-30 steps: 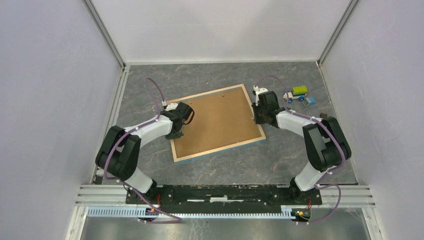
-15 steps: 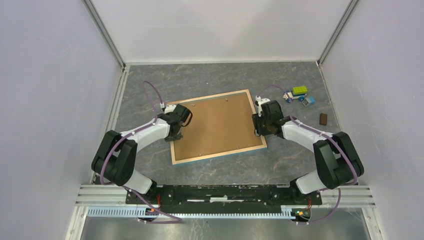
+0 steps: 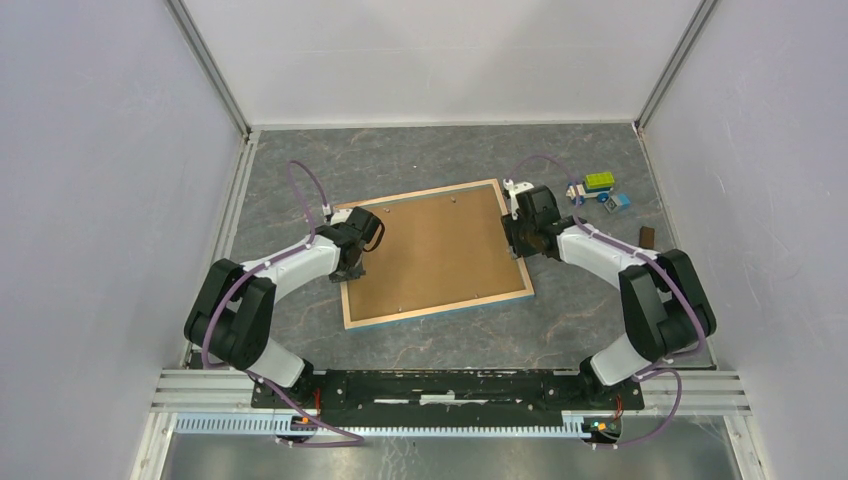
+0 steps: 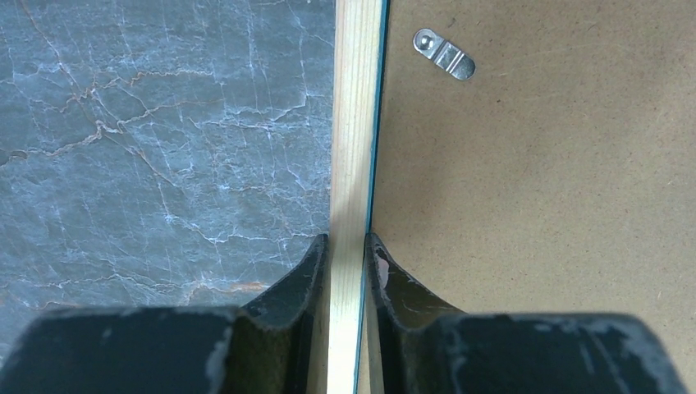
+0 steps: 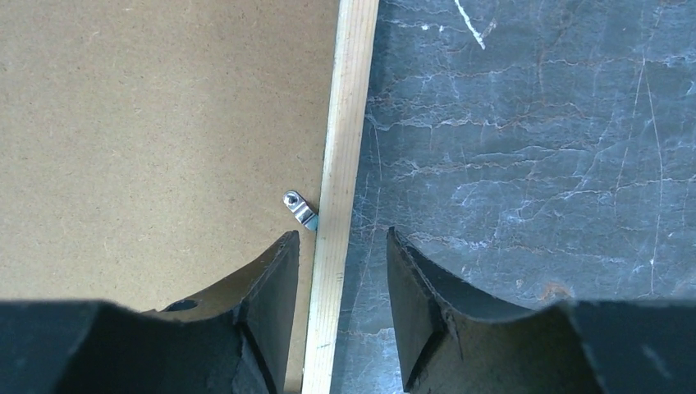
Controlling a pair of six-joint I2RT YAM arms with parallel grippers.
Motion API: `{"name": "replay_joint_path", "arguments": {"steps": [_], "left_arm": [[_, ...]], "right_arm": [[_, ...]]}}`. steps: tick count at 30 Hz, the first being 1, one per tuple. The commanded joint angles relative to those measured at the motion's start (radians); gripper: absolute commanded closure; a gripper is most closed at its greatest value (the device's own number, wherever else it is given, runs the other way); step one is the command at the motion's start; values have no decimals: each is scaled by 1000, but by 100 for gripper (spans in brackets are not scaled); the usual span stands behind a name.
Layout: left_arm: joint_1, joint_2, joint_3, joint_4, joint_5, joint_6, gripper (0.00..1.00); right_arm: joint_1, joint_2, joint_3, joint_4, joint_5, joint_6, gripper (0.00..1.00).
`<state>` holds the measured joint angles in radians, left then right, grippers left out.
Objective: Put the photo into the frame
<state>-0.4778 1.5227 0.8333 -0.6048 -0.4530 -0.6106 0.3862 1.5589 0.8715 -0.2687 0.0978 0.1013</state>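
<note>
I can read no text, label, brand, number or sign anywhere in my views.

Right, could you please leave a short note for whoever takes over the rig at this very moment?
The left gripper is shut on the left rim of the frame.
The right gripper is open, straddling the right rim without gripping.
The frame lies face down on the table, backing board in it.
The photo is not in view; I cannot tell if it is inside.
Left: confirm the photo, check the metal clips.
</note>
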Motion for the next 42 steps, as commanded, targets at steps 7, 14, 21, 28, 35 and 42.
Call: {"name": "replay_joint_path", "arguments": {"steps": [7,14,21,28,35,42], "left_arm": [[1,39,-8,131,99,3,78],[2,39,-7,134,101,6,79],[2,39,-10,135,103,6,80],[1,41,-8,137,105,8,80],[3,42,-8,135,105,8,80],[5,43,-8,138,108,8,80]], "right_arm": [[0,39,43,33,-2,-37,54],[2,69,54,44,2,-38,55],[5,89,43,58,5,-32,59],[29,104,27,95,33,-16,76],[59,129,-48,194,105,104,91],[66,21,-83,182,150,81,95]]}}
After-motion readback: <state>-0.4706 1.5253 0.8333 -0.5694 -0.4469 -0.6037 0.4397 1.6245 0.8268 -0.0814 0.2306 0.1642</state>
